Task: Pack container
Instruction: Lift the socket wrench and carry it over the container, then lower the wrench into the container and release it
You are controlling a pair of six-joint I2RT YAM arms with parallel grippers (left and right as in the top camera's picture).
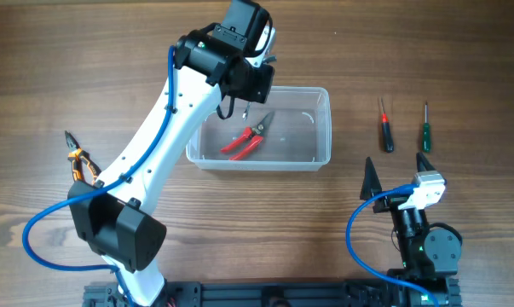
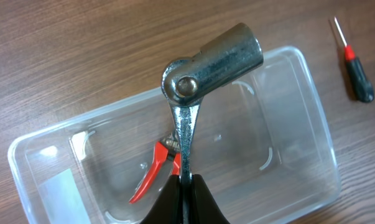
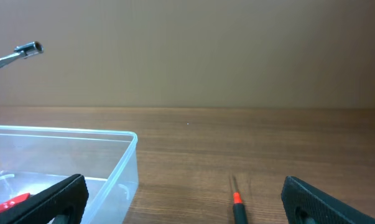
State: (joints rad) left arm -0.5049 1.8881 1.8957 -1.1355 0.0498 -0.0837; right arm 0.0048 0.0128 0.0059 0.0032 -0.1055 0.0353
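Status: your L fingers (image 2: 175, 198) clamped tight on thin handle of socket wrench (image 2: 209, 62), head held in air over container (image 1: 323, 128). Container sits mid-table (image 1: 69, 51), red-handled cutters (image 1: 246, 141) lying inside. Your R fingers (image 3: 327, 199) spread wide, nothing btwn them, high over table, R of container. Red-and-black screwdriver (image 1: 386, 135) and green screwdriver (image 1: 425, 132) lie side by side ahead of R fingers; orange-handled pliers (image 1: 82, 162) far L.

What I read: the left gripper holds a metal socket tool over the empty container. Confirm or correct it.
Not empty: red-handled cutters lie in the container, as the overhead view shows. The left gripper does hold the metal socket tool over it.
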